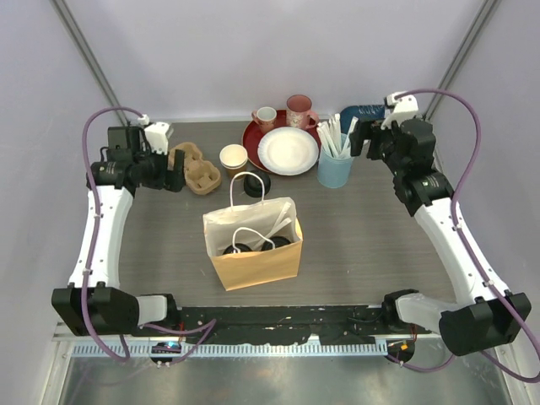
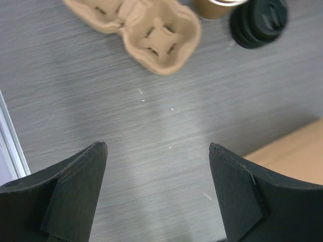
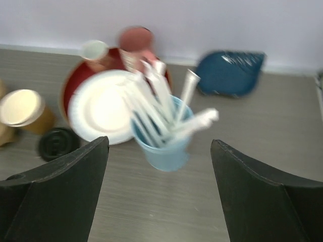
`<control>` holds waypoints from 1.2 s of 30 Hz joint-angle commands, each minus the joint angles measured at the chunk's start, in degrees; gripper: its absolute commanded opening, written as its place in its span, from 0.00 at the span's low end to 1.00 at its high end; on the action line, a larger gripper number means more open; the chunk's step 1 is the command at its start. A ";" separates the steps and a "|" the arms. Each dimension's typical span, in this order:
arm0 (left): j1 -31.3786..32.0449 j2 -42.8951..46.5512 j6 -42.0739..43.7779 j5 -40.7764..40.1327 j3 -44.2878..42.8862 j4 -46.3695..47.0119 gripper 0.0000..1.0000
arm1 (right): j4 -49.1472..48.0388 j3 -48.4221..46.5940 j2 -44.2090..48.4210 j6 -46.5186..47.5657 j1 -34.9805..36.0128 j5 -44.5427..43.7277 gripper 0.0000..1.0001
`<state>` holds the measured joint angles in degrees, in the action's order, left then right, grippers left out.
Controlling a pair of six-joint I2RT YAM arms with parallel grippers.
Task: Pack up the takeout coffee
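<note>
Left gripper (image 2: 157, 151): jaws wide apart, nothing between them, hovering over bare table (image 2: 151, 101). Ahead of the tips lies a pulp cup carrier (image 2: 159, 38), with open wood grain between it and the fingers. Beyond the carrier, a loose black lid (image 2: 258, 21) sits just beside an open tan cup (image 1: 234, 159), white inside. The corner of the paper bag (image 1: 257, 261) cuts in at lower right of the left wrist view. Right gripper (image 3: 159, 142): also spread wide and empty, facing the light-blue straw cup (image 3: 164, 154). Behind that is a white plate (image 3: 98, 108) on a red tray (image 1: 256, 135), with two mugs (image 1: 299, 110) at the tray's back rim and a blue pouch (image 3: 229, 73) near the back wall. The bag stands upright mid-table, mouth open, with two lidded cups (image 1: 240, 246) side by side inside. Bare tabletop runs either side of the bag out to the table edges.
</note>
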<state>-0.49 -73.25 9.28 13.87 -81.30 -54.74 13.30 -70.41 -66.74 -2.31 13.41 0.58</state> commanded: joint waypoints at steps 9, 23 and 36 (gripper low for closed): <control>-9.88 3.82 -12.17 -2.88 28.72 45.55 0.91 | -18.01 26.10 8.55 -4.37 -12.62 -18.95 0.87; -10.32 -0.13 -18.41 -5.17 54.83 89.15 0.98 | -45.36 46.85 4.52 -2.44 -12.71 -10.87 0.87; -10.32 -2.60 -19.21 -0.86 62.92 102.37 1.00 | -59.35 54.50 0.12 -3.14 -12.62 -6.29 0.87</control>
<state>-10.52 -75.75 -9.54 11.75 -19.35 38.98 -37.15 -16.53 -65.73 -5.13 0.84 -7.25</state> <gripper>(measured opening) 0.996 0.871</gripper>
